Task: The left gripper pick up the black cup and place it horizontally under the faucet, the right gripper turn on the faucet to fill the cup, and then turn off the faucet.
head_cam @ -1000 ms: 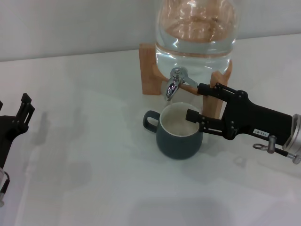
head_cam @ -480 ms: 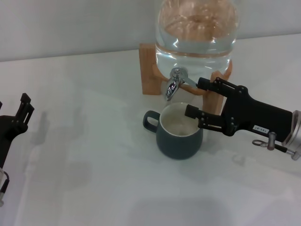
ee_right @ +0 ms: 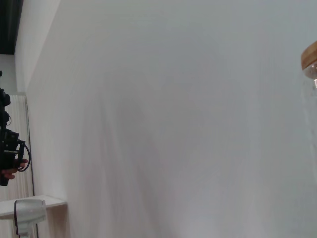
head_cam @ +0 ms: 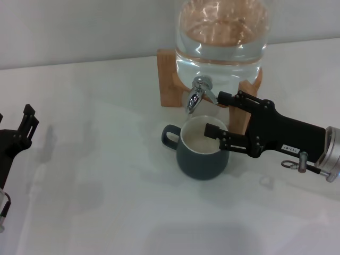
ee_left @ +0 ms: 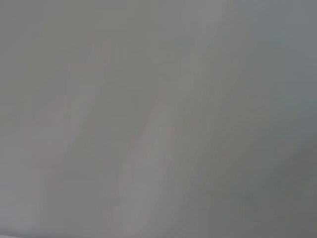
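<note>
The black cup stands upright on the white table, right under the spout of the faucet, with its loop handle pointing left. The faucet is fitted to the clear glass water jar on its wooden stand. My right gripper reaches in from the right, open. Its upper fingertip is just beside the faucet's lever and its lower finger lies over the cup's right rim. My left gripper is parked at the table's far left, away from the cup.
The white table spreads in front and to the left of the cup. The jar's edge shows in the right wrist view. The left wrist view shows only a plain grey surface.
My right gripper has moved left toward the faucet, bringing its upper fingertip up to the lever. The cup and the left arm have not moved.
</note>
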You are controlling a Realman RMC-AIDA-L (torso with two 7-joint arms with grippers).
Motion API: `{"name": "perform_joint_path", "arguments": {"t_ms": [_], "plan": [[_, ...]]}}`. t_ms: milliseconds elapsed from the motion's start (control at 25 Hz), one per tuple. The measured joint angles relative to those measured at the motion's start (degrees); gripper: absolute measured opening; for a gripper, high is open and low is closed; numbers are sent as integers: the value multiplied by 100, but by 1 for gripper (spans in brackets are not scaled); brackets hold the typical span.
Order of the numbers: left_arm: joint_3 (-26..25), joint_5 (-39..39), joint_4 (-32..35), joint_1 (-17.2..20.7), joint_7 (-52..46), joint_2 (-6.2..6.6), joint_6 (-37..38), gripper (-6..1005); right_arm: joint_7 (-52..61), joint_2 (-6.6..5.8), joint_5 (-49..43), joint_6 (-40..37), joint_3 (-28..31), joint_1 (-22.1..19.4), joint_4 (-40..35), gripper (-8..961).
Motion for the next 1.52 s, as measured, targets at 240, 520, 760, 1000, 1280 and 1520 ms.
{"name": "perform_joint_path", "arguments": {"t_ms": [240, 520, 760, 1000, 1280, 1520], "plan": [[13, 0, -9, -12, 0, 0, -2, 770, -3, 0, 35, 9, 28, -24, 18, 842], [17, -2, -13, -8, 0, 0, -3, 770, -3, -6, 297, 238, 16, -140, -2, 842], [18, -1, -23, -18, 0, 0, -3, 770, -6, -9, 226, 376, -292, -76, -26, 842], [19, 0, -35, -2, 0, 0, -9, 770, -82, -4, 223, 189, -549, 2, -41, 842], [18, -1, -34, 25, -2, -6, -20, 770, -86, 8, 272, -16, -679, 60, -41, 842], [18, -1, -36, 33, -8, -9, -21, 770, -90, 9, 296, -28, -650, 70, -42, 842]]}}
